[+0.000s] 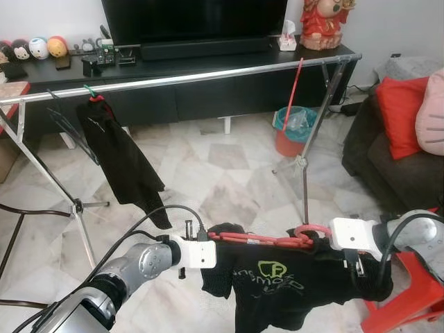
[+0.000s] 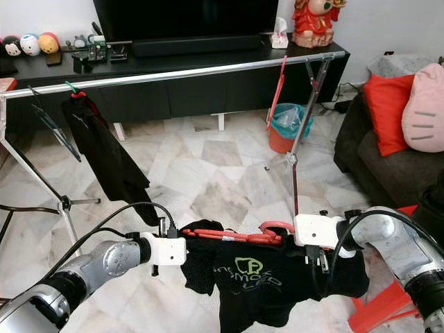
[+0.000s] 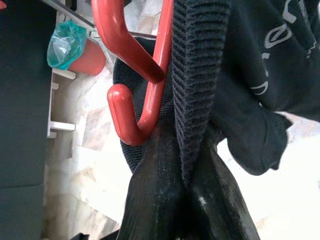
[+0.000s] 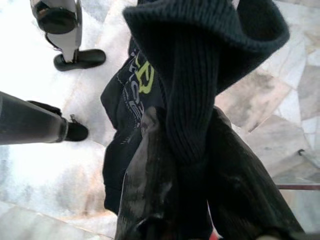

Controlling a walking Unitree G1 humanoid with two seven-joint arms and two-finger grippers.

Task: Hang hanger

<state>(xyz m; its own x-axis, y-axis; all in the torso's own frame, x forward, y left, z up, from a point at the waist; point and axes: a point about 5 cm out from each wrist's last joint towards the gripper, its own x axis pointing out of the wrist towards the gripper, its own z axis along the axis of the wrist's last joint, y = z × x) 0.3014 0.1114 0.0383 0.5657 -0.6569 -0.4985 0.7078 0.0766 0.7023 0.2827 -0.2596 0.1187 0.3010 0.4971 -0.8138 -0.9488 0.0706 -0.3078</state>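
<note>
you're looking at a pale marble tile floor (image 1: 208,173). at about twelve o'clock a low black tv cabinet (image 1: 208,90) stands on it along the wall. toward one o'clock an orange bin with a teal bag (image 1: 293,130) sits on the tiles. a chrome drying rack (image 1: 180,78) spans ten to two o'clock, its crossed legs planted on the floor at both ends. at three o'clock a dark sofa (image 1: 388,166) rests on it, and at four o'clock a red stool (image 1: 409,298).
</note>
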